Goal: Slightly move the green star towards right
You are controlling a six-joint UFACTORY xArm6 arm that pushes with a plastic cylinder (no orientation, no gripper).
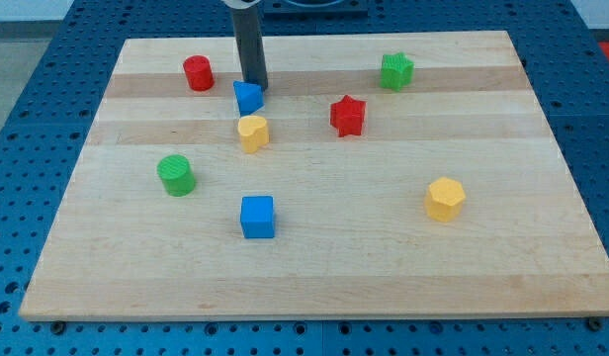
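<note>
- The green star (395, 71) sits near the board's top edge, toward its top-right corner, with bare wood on every side of it.
- My tip (253, 85) rests on the board near the top edge, left of centre, touching or almost touching the upper edge of a small blue block (248, 98), whose shape I cannot make out for certain.
- There is no pincer on this arm, only the dark rod, so nothing is apart, together or clamped.
- Between my tip and the star the strip along the top edge looks free; the red star (348, 115) lies lower, toward the board's middle.
- In my judgement the step in hand is the approach: travel along the top strip and stop just left of the green star, level with its middle.
- Leaving the blue block without dragging it calls for pulling away toward the top edge first.
- The yellow block (252, 132) just below the blue one, and the red cylinder (198, 72) toward the top-left corner, should stay untouched.
- A short, slow push toward the right edge should do; pushing off-centre would likely spin the star instead of sliding it.
</note>
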